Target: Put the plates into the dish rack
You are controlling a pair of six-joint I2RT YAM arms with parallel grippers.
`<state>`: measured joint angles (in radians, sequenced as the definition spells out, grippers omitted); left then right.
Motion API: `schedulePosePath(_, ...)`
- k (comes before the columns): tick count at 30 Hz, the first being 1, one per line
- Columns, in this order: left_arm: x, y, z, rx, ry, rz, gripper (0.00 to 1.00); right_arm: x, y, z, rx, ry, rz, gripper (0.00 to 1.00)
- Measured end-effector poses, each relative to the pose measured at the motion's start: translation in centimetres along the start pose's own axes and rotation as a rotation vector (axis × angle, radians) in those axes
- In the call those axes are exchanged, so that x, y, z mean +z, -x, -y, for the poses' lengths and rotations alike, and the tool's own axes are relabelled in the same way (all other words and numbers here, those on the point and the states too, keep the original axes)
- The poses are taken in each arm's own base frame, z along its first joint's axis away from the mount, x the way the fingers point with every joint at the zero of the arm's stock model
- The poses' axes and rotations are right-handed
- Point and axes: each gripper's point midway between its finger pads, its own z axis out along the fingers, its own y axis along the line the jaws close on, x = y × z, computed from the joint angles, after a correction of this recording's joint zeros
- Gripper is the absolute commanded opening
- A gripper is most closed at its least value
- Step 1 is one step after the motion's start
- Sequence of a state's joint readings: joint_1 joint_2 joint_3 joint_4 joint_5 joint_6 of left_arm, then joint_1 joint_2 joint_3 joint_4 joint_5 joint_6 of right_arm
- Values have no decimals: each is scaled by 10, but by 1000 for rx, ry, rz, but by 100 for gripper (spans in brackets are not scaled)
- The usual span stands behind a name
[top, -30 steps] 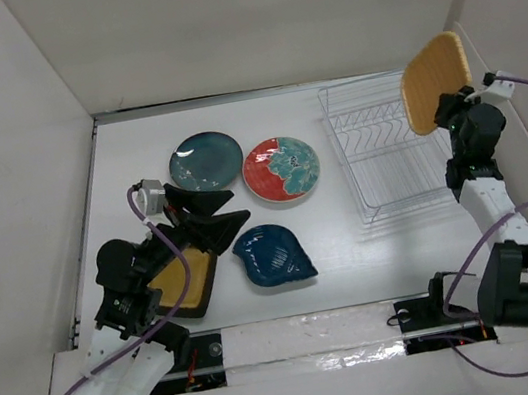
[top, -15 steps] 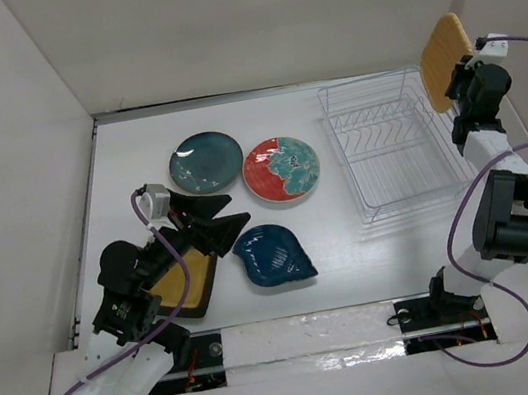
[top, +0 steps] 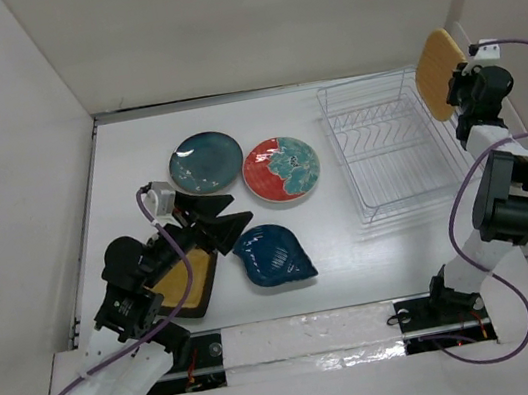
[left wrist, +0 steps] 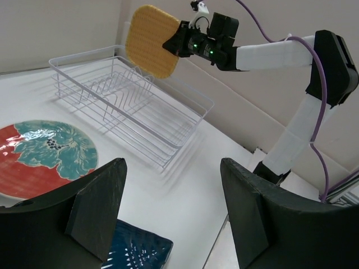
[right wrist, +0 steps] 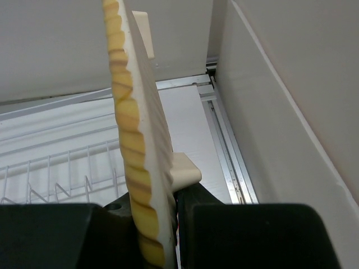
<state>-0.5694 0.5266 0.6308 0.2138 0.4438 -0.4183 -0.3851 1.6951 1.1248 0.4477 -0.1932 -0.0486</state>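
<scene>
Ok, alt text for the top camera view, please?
The right claw holds the orange plate on edge above the far right corner of the white dish rack. Four more plates lie on the table left of it, the open left claw beside the mustard-yellow one.

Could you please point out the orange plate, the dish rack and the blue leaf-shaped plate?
orange plate (left wrist: 148, 40): left wrist view, middle of its face.
dish rack (top: 388, 151): top external view, bare wire floor.
blue leaf-shaped plate (top: 272, 254): top external view, its centre.

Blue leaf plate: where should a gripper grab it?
On the blue leaf plate, probably the raised rim, pinched from above at its left edge, nearest the open left gripper. It lies flat on the table, so only the rim offers a hold.
</scene>
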Motion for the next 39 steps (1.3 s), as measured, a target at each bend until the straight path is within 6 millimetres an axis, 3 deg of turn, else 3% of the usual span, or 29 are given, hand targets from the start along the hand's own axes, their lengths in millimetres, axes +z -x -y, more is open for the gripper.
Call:
schedulePosePath(12,2,-3,-3,-4,9,-11,64,-7,5,0,-2,-16,19,0)
schedulePosePath(15,2,-3,-3,-4,9,-11,64,-15,18,-2,1,-30,48,0)
schedulePosePath(20,2,-3,-3,-4,9,-12,64,-29,57,-11,-5,-23,138,0)
schedulePosePath(23,2,-3,-3,-3,9,-10,64,-31,67,-17,-8,-14,167,0)
schedulePosePath(26,2,-3,-3,-3,8,-10,64,-28,59,-23,0,-2,156,0)
schedulePosePath(33,1,-2,-2,-1,7,-7,64,-13,5,-26,22,4,48,0)
schedulePosePath(39,2,-2,-2,-2,7,-8,64,-11,0,-24,28,-6,45,0)
